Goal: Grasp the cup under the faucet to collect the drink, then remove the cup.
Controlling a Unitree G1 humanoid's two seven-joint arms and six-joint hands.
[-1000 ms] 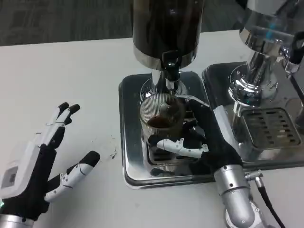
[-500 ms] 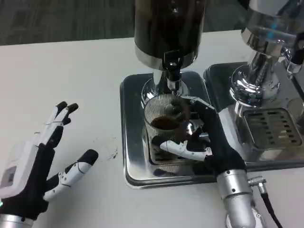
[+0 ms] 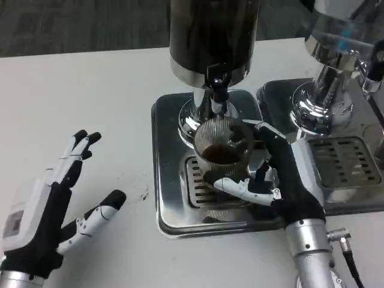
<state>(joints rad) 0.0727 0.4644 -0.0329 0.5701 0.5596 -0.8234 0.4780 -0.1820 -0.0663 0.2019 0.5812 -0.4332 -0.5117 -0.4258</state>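
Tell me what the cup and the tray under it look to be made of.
Cup: apparently clear ribbed glass or plastic; the dark drink shows through its fluted wall, and the look leaves it open which. Drip tray: likely polished stainless steel, since it is silvery with mirror-like reflections and a slotted grate.

Open table (image 3: 90,90) left of the drip tray (image 3: 165,180); faucet (image 3: 217,84) above, second dispenser (image 3: 327,90) crowding right.
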